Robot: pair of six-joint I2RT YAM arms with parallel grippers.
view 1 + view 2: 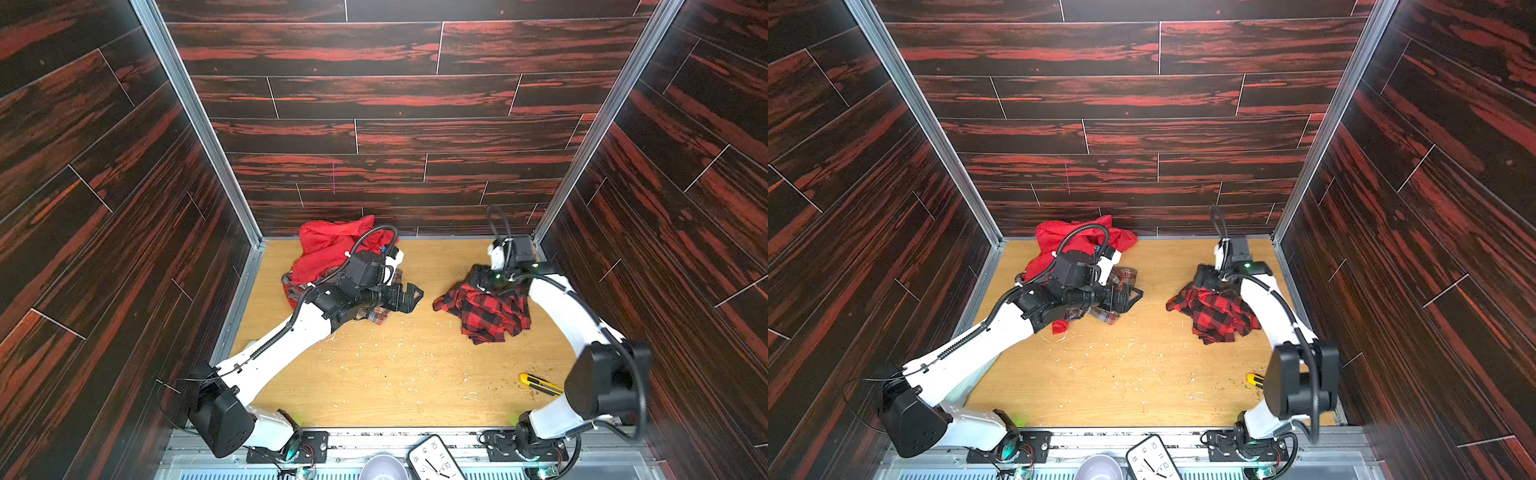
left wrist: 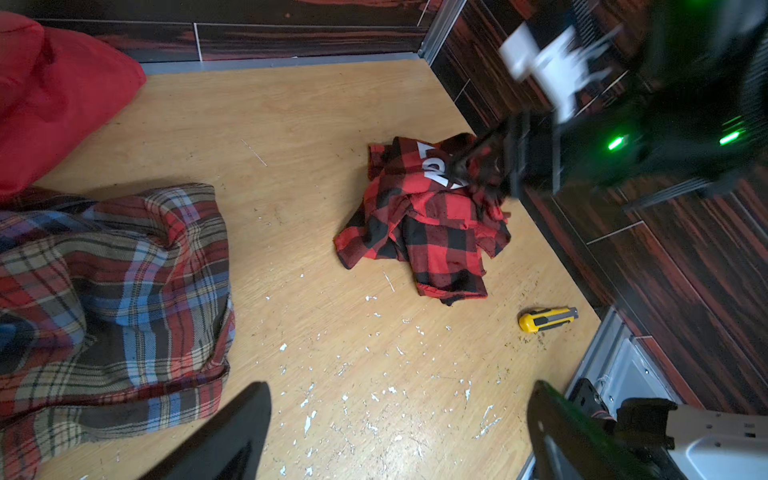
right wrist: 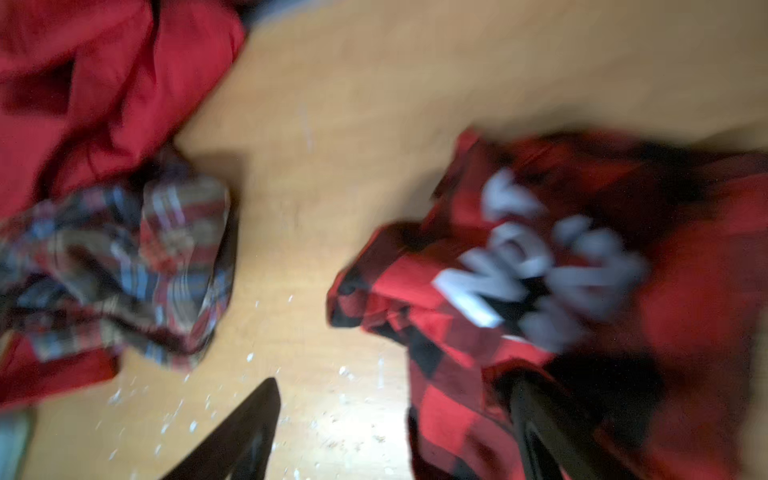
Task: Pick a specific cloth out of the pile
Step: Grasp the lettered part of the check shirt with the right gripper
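Dark red-streaked plank walls [image 1: 395, 95] close in a light wooden table [image 1: 395, 374] on three sides. Two white-and-black arms reach in from the near edge: the left arm [image 1: 282, 345] slants toward the far left of the table, and the right arm [image 1: 573, 320] bends in along the right wall. The pile [image 1: 328, 253] sits at the far left against the back wall, with a plain red garment [image 1: 1059, 241] on top and a muted plaid shirt [image 2: 116, 291] spread under and in front of it. The cloth [image 1: 486, 311], checked in bold red and black squares, lies crumpled on the right side of the table, well apart from the pile, with bare wood between them. White lettering shows on its upper folds in both wrist views, though too blurred or creased to read. The left fingers [image 2: 232, 436] stand wide apart and empty, held over the near edge of the plaid shirt and pointing toward the middle of the table. The right fingers [image 3: 241, 432] are also spread wide; one is over bare wood and the other over the edge of the cloth, and the blur hides whether it touches the fabric. A clock [image 1: 434, 459] and a pale bowl [image 1: 382, 467] sit below the table's near edge. A yellow utility knife [image 2: 547, 319] lies near the right arm's base, on the near side of the cloth. Small white flecks [image 1: 374, 357] are scattered over the middle of the table.
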